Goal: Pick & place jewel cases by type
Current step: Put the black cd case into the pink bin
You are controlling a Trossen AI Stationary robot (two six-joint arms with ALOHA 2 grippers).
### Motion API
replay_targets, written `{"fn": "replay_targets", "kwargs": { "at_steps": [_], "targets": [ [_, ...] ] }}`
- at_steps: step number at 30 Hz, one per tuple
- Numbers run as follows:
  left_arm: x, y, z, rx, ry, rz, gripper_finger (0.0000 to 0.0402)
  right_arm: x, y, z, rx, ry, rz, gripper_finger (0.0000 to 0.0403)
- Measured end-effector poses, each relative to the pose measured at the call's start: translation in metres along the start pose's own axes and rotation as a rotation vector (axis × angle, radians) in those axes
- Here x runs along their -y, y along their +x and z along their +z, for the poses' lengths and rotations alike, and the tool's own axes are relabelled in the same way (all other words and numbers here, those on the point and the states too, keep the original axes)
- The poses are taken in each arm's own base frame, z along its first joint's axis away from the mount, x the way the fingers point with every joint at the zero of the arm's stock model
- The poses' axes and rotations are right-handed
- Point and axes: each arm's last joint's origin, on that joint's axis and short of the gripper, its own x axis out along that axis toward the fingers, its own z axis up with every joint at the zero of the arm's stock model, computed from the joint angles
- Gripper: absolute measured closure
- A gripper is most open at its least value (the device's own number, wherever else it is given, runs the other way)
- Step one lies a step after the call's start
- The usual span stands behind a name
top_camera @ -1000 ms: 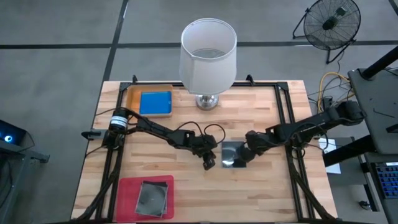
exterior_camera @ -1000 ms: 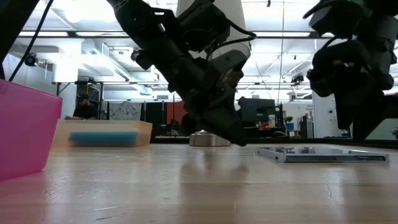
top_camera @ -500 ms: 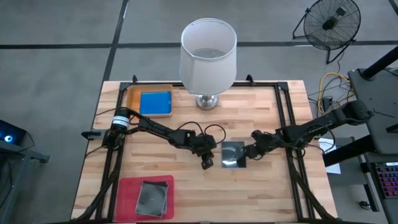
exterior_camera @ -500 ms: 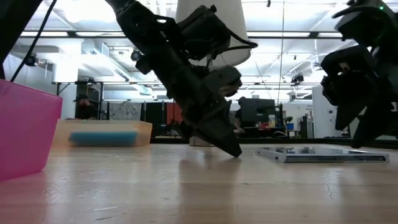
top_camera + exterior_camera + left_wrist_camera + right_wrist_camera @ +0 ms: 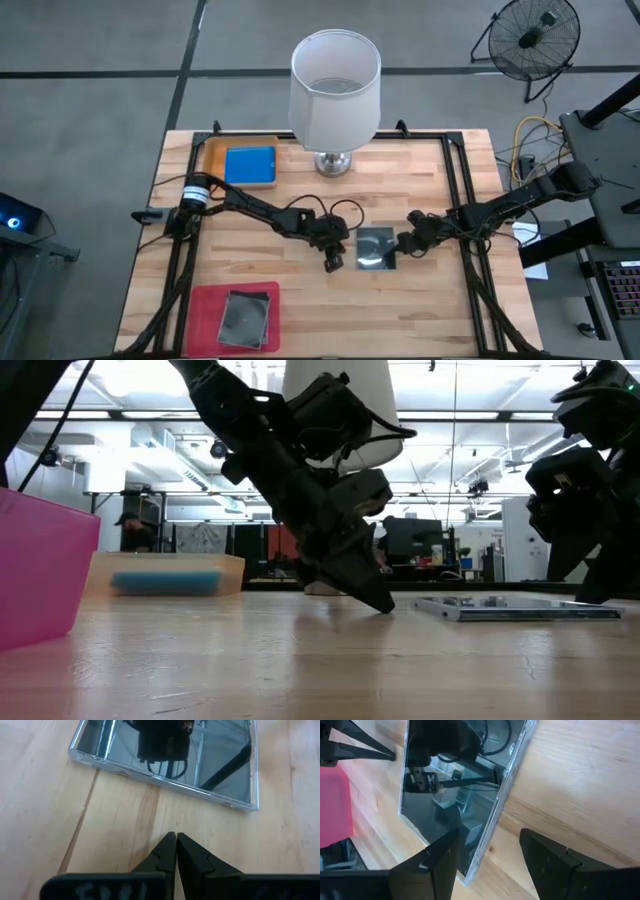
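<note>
While the high view shows 1 grey-transparent jewel case (image 5: 374, 248) flat on the table (image 5: 440, 310) between both arms, the left wrist view shows the left end effector (image 5: 176, 838) pressed together just beside its edge. The right end effector (image 5: 487, 842) stands apart over its opposite edge. The high view also shows the blue case (image 5: 250, 165) in the orange tray (image 5: 212, 155) and another grey case (image 5: 244, 318) in the pink tray (image 5: 205, 305).

Blue case (image 5: 250, 165) – orange tray (image 5: 212, 160); grey case (image 5: 243, 318) – magenta tray (image 5: 204, 305).
</note>
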Motion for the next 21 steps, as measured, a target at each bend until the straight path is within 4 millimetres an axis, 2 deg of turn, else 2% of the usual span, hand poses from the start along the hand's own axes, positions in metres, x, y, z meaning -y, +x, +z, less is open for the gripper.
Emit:
{"fn": "replay_targets", "kwargs": {
  "at_steps": [7, 13, 21],
  "targets": [
    [-0.005, 0.001, 0.003, 0.019, 0.03, -0.009, 0.0402, 0.001, 0.002, 0.0, -0.001, 0.002, -0.013, 0.0197],
    [-0.008, 0.013, 0.004, 0.025, 0.023, -0.03, 0.0402, -0.001, 0.007, 0.0, -0.007, 0.002, -0.008, 0.0198],
    [-0.004, 0.024, 0.018, 0.048, 0.028, -0.052, 0.0402, -0.003, 0.013, 0.0, -0.008, 0.018, 0.008, 0.0198]
  ]
}}
